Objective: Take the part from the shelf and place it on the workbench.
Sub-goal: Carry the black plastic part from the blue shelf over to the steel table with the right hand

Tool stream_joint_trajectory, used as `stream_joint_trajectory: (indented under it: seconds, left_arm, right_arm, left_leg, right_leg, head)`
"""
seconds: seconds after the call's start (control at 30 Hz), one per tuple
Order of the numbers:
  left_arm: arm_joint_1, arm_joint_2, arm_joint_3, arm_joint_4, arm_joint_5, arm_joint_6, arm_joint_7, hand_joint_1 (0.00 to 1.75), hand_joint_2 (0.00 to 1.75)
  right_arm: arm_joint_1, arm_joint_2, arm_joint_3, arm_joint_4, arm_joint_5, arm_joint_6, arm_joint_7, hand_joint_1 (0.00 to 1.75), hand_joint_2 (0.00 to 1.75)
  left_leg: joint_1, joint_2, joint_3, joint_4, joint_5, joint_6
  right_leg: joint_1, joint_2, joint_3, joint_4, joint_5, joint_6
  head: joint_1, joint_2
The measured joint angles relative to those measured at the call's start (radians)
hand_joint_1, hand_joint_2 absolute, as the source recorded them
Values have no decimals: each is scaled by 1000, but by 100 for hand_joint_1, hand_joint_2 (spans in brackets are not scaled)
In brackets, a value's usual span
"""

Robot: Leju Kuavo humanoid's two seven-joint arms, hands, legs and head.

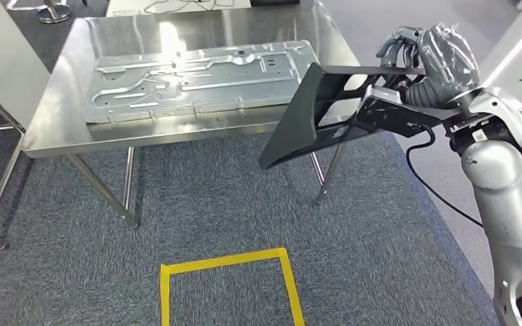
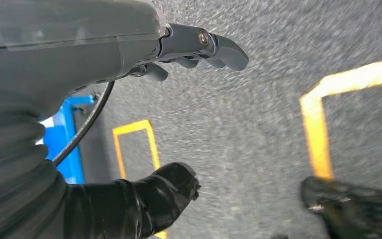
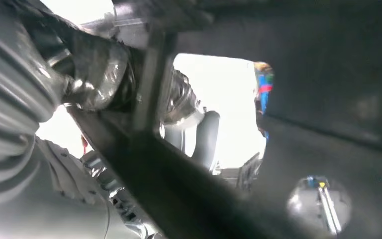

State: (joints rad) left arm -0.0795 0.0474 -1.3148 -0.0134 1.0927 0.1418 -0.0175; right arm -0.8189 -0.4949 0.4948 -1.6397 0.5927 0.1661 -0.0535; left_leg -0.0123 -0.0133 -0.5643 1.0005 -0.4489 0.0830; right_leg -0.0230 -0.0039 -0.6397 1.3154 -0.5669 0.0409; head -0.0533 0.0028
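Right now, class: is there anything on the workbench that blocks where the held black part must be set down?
Yes. The right hand holds the black part at the workbench's right edge, and a large silver stamped panel already covers most of the top.

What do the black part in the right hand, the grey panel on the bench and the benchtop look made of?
Black flat cut-out part, gripped by the right hand: matte, dull sheen; plastic or painted metal, unclear. Grey stamped panel: pressed sheet metal, dull silvery, with ribs and punched holes. Shiny steel workbench: likely brushed stainless, with bright blurred reflections.
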Motion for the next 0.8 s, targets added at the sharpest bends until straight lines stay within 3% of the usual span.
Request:
stream_joint_trajectory:
  seconds: [0.07, 0.1, 0.13, 0.17, 0.2, 0.23, 0.27, 0.3, 0.33, 0.37, 0.4, 0.43, 0.47, 0.53, 0.57, 0.6, 0.63, 0.67, 0.73, 0.77, 0.8]
  left_arm:
    - [-1, -1, -6, 0, 10, 0, 0, 0, 175]
    - [0, -3, -9, 0, 15, -1, 0, 0, 175]
    - [1, -4, -12, 0, 20, -1, 0, 0, 175]
    - [4, -4, -15, 0, 24, -2, 0, 0, 175]
    - [5, -4, -17, 0, 27, -3, 0, 0, 175]
    - [6, -4, -19, 0, 31, -3, 1, 0, 175]
    - [7, -4, -21, 0, 34, -4, 1, 0, 175]
    - [6, -5, -23, 0, 36, -5, 2, 0, 175]
    - [6, -3, -26, 1, 39, -5, 2, 0, 175]
    - [6, -3, -28, 2, 39, -6, 2, 0, 175]
    - [4, -3, -30, 2, 42, -7, 2, 0, 175]
    - [1, -2, -32, 3, 47, -8, 2, 0, 175]
    - [-2, -3, -34, 3, 52, -8, 2, 0, 175]
    - [-4, -3, -41, 3, 65, -10, 2, 0, 175]
    - [-3, -3, -45, 3, 69, -10, 3, 0, 175]
    - [0, -3, -50, 3, 74, -11, 3, 0, 175]
    - [3, -3, -54, 3, 78, -12, 4, 0, 175]
    - [8, -2, -57, 3, 84, -14, 4, 0, 175]
    - [18, 2, -64, 4, 95, -20, 5, 0, 175]
    - [21, 4, -67, 4, 102, -24, 6, 0, 175]
    - [20, 6, -70, 5, 107, -27, 7, 0, 175]
  right_arm:
    - [0, -5, 0, 1, 1, 4, 2, 175, 175]
    - [-1, -7, 0, 1, 2, 6, 2, 175, 175]
    - [-2, -9, 0, 1, 2, 8, 2, 175, 175]
    - [-2, -11, 0, 3, 2, 10, 2, 175, 175]
    - [-3, -15, 0, 5, 2, 12, 1, 175, 175]
    - [-4, -18, 0, 8, 2, 14, 1, 175, 175]
    - [-6, -20, 0, 10, 2, 15, 1, 175, 175]
    - [-9, -22, -1, 10, 3, 16, 2, 175, 175]
    - [-13, -21, -1, 10, 3, 16, 2, 175, 175]
    - [-17, -20, -2, 10, 4, 16, 2, 175, 175]
    - [-20, -20, -2, 10, 4, 16, 2, 175, 175]
    - [-22, -20, -2, 10, 4, 16, 1, 175, 175]
    - [-22, -20, -2, 11, 4, 16, 1, 175, 175]
    - [-21, -19, -2, 13, 4, 17, 1, 175, 175]
    - [-21, -18, -2, 15, 6, 19, 2, 175, 175]
    - [-21, -17, -1, 18, 9, 24, 4, 175, 175]
    - [-22, -16, 0, 21, 11, 30, 6, 175, 175]
    - [-23, -16, 1, 26, 11, 41, 8, 175, 175]
    - [-30, -15, 10, 45, 2, 67, 11, 175, 175]
    - [-36, -15, 15, 55, -3, 78, 12, 175, 175]
    - [-46, -15, 20, 65, -7, 85, 14, 175, 175]
  left_leg:
    - [5, -36, 39, -1, -29, -4]
    - [8, -54, 61, -1, -45, -7]
    - [11, -70, 83, 0, -63, -11]
    - [13, -85, 101, 2, -82, -16]
    - [14, -99, 115, 7, -101, -22]
    - [15, -112, 123, 8, -121, -28]
    - [15, -123, 133, 11, -133, -34]
    - [15, -130, 137, 17, -135, -40]
    - [15, -129, 132, 36, -125, -45]
    - [14, -115, 118, 74, -101, -49]
    - [14, -87, 83, 134, -75, -53]
    - [14, -54, 39, 202, -65, -59]
    - [14, -23, -9, 260, -76, -63]
    - [15, 4, -93, 315, -167, -68]
    - [15, 7, -118, 306, -216, -67]
    - [15, 8, -137, 278, -245, -64]
    - [14, 8, -148, 233, -231, -59]
    - [12, 11, -155, 174, -162, -51]
    - [3, 16, -161, 72, 30, -35]
    - [-2, 17, -158, 48, 92, -30]
    - [-5, 16, -153, 41, 109, -28]
  right_leg:
    - [-3, 4, -68, 2, -95, 9]
    - [-5, 5, -87, -30, -115, 13]
    - [-9, 11, -98, -78, -91, 18]
    - [-13, 25, -105, -142, -12, 22]
    - [-17, 39, -109, -200, 86, 22]
    - [-18, 51, -109, -241, 167, 18]
    - [-17, 56, -105, -265, 218, 10]
    - [-16, 49, -97, -268, 224, -1]
    - [-16, 39, -82, -268, 212, -12]
    - [-16, 29, -67, -271, 202, -21]
    - [-16, 17, -47, -274, 190, -30]
    - [-15, 7, -25, -280, 176, -37]
    - [-13, -5, -3, -284, 159, -42]
    - [-9, -29, 46, -294, 123, -46]
    - [-8, -40, 72, -297, 105, -46]
    - [-7, -49, 99, -301, 85, -46]
    - [-4, -56, 126, -303, 66, -45]
    - [-3, -63, 148, -305, 46, -44]
    - [3, -69, 185, -303, 7, -36]
    - [5, -70, 201, -303, -8, -30]
    - [5, -68, 212, -295, -12, -23]
  head:
    - [1, 0]
    - [1, 0]
    - [1, 0]
    - [2, 0]
    - [2, 0]
    - [2, 0]
    - [2, 0]
    - [2, 0]
    - [3, 0]
    - [2, 0]
    - [1, 0]
    - [1, 0]
    - [0, 0]
    - [1, 0]
    - [0, 0]
    - [0, 0]
    - [0, 0]
    - [1, 0]
    - [1, 0]
    - [1, 0]
    - [2, 0]
